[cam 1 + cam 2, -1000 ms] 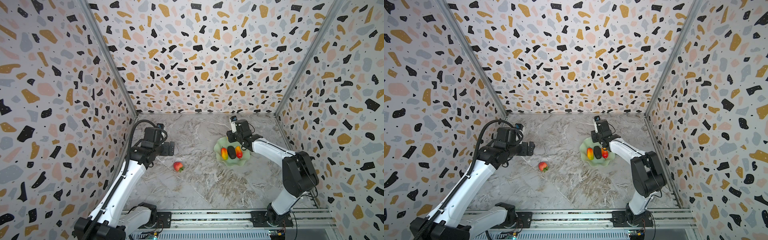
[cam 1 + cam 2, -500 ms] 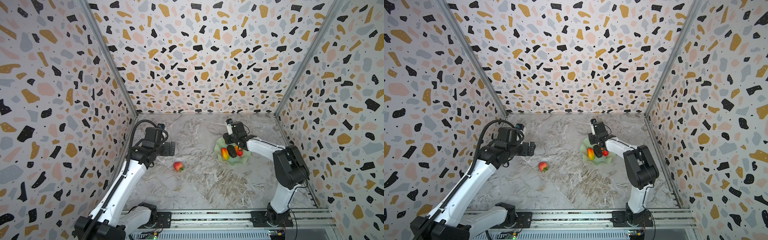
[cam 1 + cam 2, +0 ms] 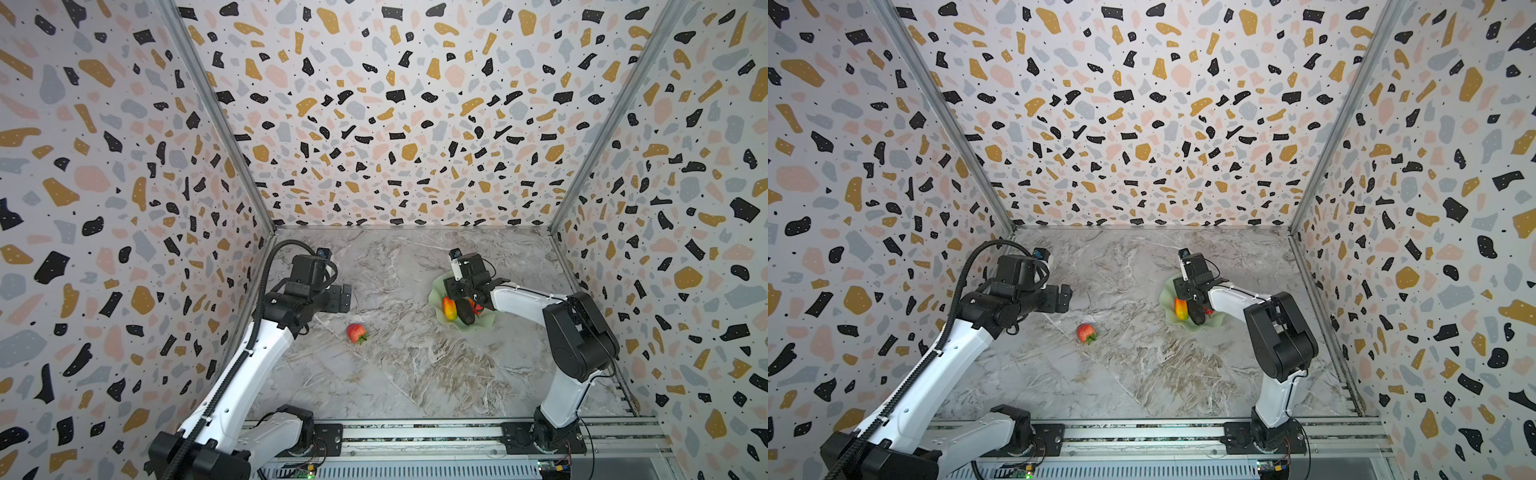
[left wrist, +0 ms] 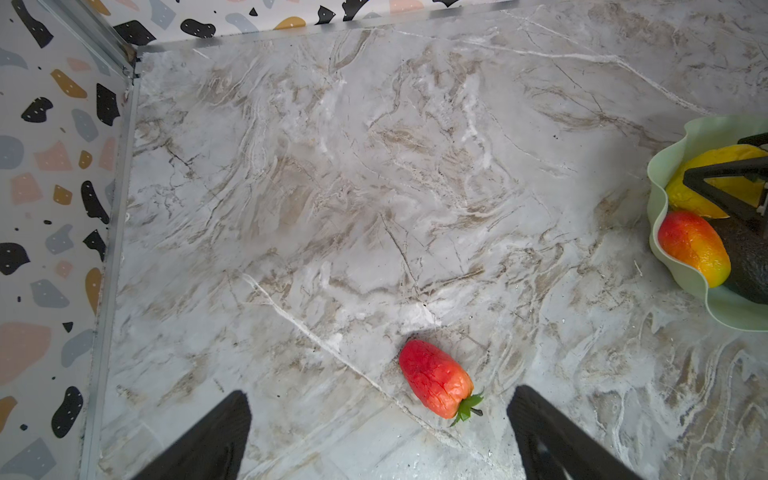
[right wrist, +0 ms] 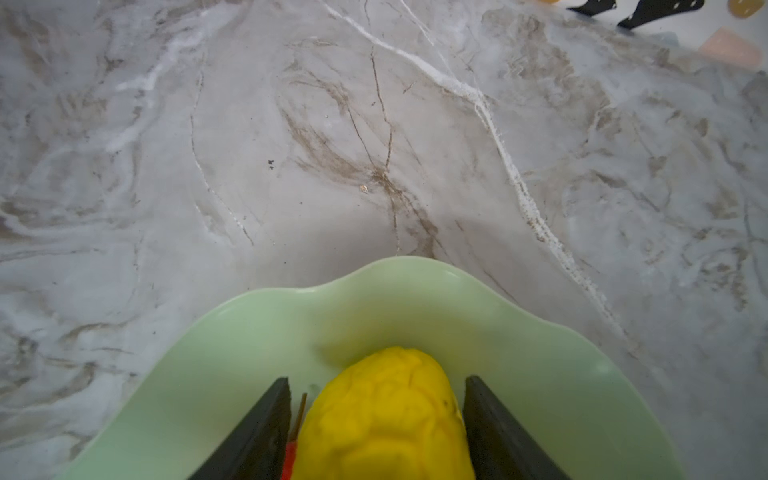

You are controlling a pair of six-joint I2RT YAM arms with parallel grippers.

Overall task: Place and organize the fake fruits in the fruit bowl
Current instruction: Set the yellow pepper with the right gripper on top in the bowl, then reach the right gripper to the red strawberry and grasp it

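One strawberry [image 3: 356, 333] lies out on the table [image 3: 415, 374], left of the bowl [image 3: 482, 326]; the left hand [image 4: 379, 391] hovers by it, wide open and empty. In the bowl, the right hand [image 5: 377, 379] straddles the yellow fruit [image 5: 386, 424], fingers parted, gap showing: not gripping.

The mint bowl [image 5: 415, 291] looks glossy, the yellow fruit [image 5: 386, 415] wrinkled and matt, the tabletop [image 5: 291, 145] marble-veined.

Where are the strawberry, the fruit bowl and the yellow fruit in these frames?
strawberry [image 4: 434, 376], left wrist view, middle of its red body.
fruit bowl [image 5: 399, 270], right wrist view, on its wavy rim.
yellow fruit [image 5: 386, 415], right wrist view, middle of its bumpy surface.
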